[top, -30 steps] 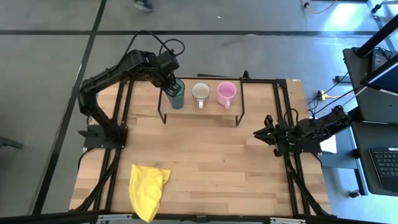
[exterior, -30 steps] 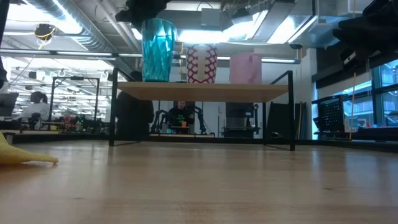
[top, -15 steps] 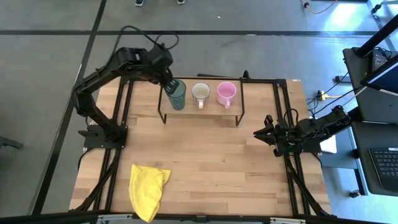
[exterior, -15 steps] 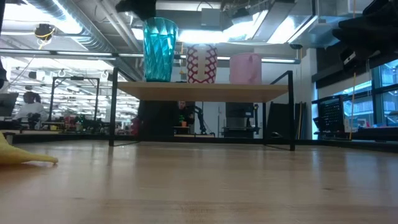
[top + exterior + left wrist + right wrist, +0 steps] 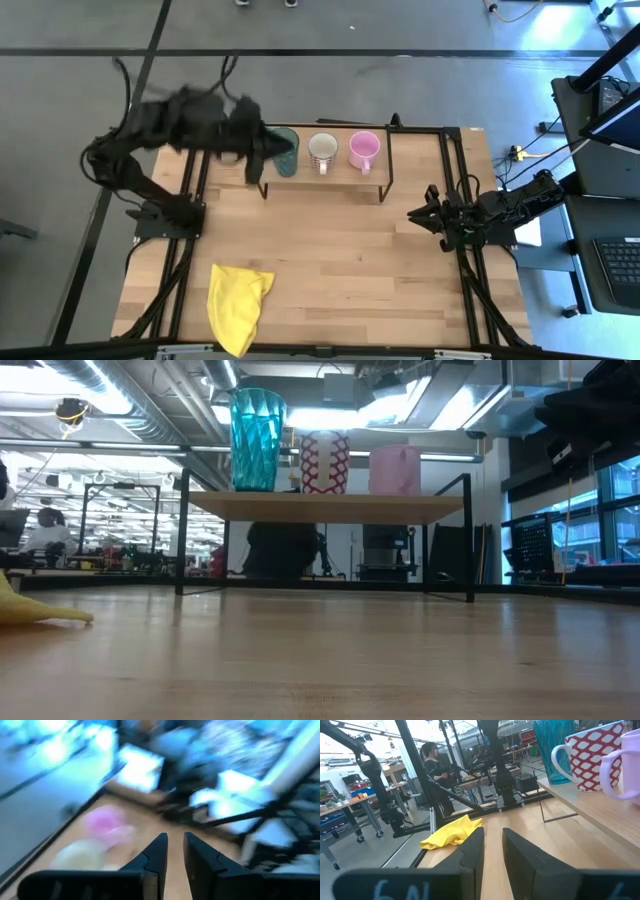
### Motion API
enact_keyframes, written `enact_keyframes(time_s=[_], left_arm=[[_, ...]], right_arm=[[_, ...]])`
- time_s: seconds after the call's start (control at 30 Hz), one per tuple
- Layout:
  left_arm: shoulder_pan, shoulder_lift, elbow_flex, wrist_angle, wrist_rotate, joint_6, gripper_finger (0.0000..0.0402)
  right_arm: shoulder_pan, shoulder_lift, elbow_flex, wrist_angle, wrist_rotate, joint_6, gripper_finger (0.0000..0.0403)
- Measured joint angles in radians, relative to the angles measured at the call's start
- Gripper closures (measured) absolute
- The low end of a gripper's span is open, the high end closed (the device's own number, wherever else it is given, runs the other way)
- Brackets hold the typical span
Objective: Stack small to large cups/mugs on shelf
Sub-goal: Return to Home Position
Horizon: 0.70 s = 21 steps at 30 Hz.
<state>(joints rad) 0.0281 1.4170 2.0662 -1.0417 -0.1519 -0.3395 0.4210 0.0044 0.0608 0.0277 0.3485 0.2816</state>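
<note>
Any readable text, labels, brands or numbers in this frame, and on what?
No text can be read for sure.
Right gripper: pale marks on its housing at the right wrist view's bottom edge, cut off and too blurred to read.
The teal cup, patterned mug and pink mug on the shelf: no lettering visible.

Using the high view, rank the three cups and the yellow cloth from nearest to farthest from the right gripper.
From the right gripper, at the table's right edge:
1. Pink mug, right end of the shelf.
2. White mug, shelf middle.
3. Teal cup, shelf's left end.
4. Yellow cloth, front left of the table.
</note>
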Motion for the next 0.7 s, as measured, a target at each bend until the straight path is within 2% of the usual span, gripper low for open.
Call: enact_keyframes(time_s=[0.13, 0.27, 0.4, 0.53, 0.6, 0.7], left_arm=[[-0.243, -0.045, -0.165, 0.336, -0.107, 0.059, 0.0346], [-0.406, -0.072, -0.409, 0.706, -0.123, 0.129, 0.0346], [-0.483, -0.119, -0.652, 0.966, -0.127, 0.143, 0.0346], [-0.534, -0.221, -0.864, 1.216, -0.232, 0.188, 0.0346], [-0.562, -0.299, -0.968, 1.276, -0.265, 0.236, 0.0346], [-0.604, -0.436, -1.123, 1.285, -0.301, 0.209, 0.0346]], right_arm=[[0.0, 0.0, 0.0, -0.002, 0.0, 0.001, 0.0332], [0.0, 0.0, 0.0, -0.004, -0.001, 0.001, 0.0332], [0.0, 0.0, 0.0, -0.005, -0.001, 0.0, 0.0332], [0.0, 0.0, 0.0, -0.005, -0.001, -0.001, 0.0332], [0.0, 0.0, 0.0, -0.005, -0.001, 0.001, 0.0332], [0.0, 0.0, 0.0, -0.005, -0.001, -0.001, 0.0332]])
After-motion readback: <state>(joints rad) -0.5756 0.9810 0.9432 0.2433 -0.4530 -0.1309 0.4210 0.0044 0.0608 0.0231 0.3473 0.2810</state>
